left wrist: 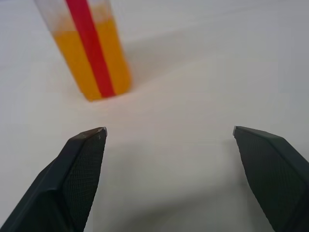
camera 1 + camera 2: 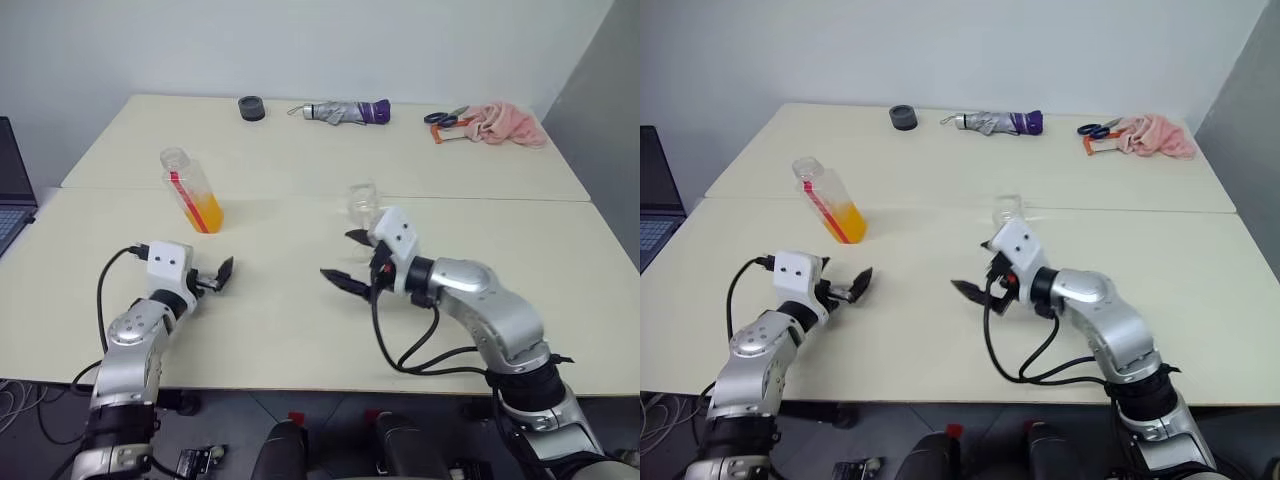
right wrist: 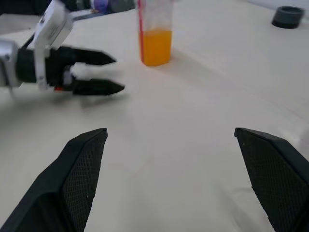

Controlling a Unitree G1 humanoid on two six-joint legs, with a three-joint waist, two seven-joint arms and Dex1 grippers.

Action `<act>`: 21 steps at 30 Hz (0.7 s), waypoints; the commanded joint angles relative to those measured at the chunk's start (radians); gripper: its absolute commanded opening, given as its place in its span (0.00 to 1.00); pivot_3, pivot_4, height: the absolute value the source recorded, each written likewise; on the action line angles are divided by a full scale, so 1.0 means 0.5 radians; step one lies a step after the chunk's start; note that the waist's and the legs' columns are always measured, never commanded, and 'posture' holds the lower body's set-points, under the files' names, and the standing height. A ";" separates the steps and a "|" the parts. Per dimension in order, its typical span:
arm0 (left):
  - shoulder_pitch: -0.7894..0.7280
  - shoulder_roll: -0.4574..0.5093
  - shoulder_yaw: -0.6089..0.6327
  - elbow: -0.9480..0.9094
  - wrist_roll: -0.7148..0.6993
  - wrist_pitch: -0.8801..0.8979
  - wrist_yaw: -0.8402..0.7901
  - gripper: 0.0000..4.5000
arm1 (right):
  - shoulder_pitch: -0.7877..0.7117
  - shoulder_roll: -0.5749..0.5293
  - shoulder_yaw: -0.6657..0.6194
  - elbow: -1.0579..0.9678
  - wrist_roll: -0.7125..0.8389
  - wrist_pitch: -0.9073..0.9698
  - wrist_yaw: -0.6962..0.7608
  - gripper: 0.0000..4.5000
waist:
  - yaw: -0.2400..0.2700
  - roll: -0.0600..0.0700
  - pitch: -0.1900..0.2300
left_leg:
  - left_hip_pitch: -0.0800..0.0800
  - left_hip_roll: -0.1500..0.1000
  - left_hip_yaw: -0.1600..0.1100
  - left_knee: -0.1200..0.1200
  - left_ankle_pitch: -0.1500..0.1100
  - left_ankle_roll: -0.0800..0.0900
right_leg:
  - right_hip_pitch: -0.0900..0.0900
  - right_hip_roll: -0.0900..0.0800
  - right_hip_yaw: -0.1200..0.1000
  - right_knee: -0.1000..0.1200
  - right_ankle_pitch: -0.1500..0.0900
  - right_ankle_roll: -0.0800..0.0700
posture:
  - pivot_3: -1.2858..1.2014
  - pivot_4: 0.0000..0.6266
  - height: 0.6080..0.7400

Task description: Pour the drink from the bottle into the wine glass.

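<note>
The bottle [image 2: 190,190] stands on the table's left half, clear with a red stripe, and the orange drink [image 2: 206,213] fills its lower part. My left gripper [image 2: 215,275] is open on the near side of the bottle [image 1: 94,53], a short way off, its jaws empty. The wine glass [image 2: 361,200] stands near the table's middle, its lower part hidden behind my right hand. My right gripper [image 2: 345,258] is open just in front of the glass, pointing left toward the bottle [image 3: 155,34] and the left gripper [image 3: 104,72].
Along the far edge lie a dark grey roll [image 2: 251,108], a folded umbrella [image 2: 345,112], scissors [image 2: 440,118] and a pink cloth [image 2: 505,122]. A laptop [image 2: 10,185] sits at the left edge. A seam [image 2: 300,195] runs across between two tabletops.
</note>
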 commanded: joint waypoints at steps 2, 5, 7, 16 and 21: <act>0.031 0.028 -0.076 -0.273 -0.163 0.064 -0.272 1.00 | -0.164 0.043 -0.290 0.030 0.164 0.243 -0.147 1.00 | -0.001 0.000 0.000 | 0.000 -0.001 0.000 0.000 0.000 0.000 | 0.000 0.002 0.000 0.000 0.000 0.000 | 0.52 0.24 1.00; -0.013 0.065 -0.123 -0.314 -0.224 0.110 -0.432 1.00 | -0.450 0.049 -0.439 0.247 0.250 0.635 -0.257 1.00 | -0.003 0.001 0.000 | 0.002 -0.003 0.003 0.000 0.000 0.000 | 0.000 0.005 0.001 0.001 0.000 0.000 | 0.52 0.24 1.00; -0.043 0.098 -0.156 -0.288 -0.214 0.095 -0.519 1.00 | -0.646 0.037 -0.486 0.444 0.263 0.829 -0.300 1.00 | -0.008 0.001 0.001 | 0.003 -0.003 0.004 -0.001 0.000 0.000 | 0.000 0.006 0.002 0.001 0.000 0.000 | 0.52 0.24 1.00; -0.188 0.210 -0.382 -0.218 -0.172 0.021 -0.937 1.00 | -1.253 -0.054 -0.455 1.536 0.181 0.902 -0.238 1.00 | -0.023 0.002 0.001 | -0.001 -0.004 0.008 -0.006 0.000 0.001 | -0.004 0.007 0.004 -0.002 -0.001 -0.005 | 0.52 0.24 1.00; -0.221 0.249 -0.429 -0.212 -0.167 -0.005 -1.061 1.00 | -1.399 -0.062 -0.358 1.907 0.117 0.818 -0.139 1.00 | -0.027 0.002 0.001 | -0.002 -0.004 0.010 -0.006 -0.001 0.002 | -0.006 0.005 0.006 -0.003 -0.001 -0.004 | 0.52 0.24 1.00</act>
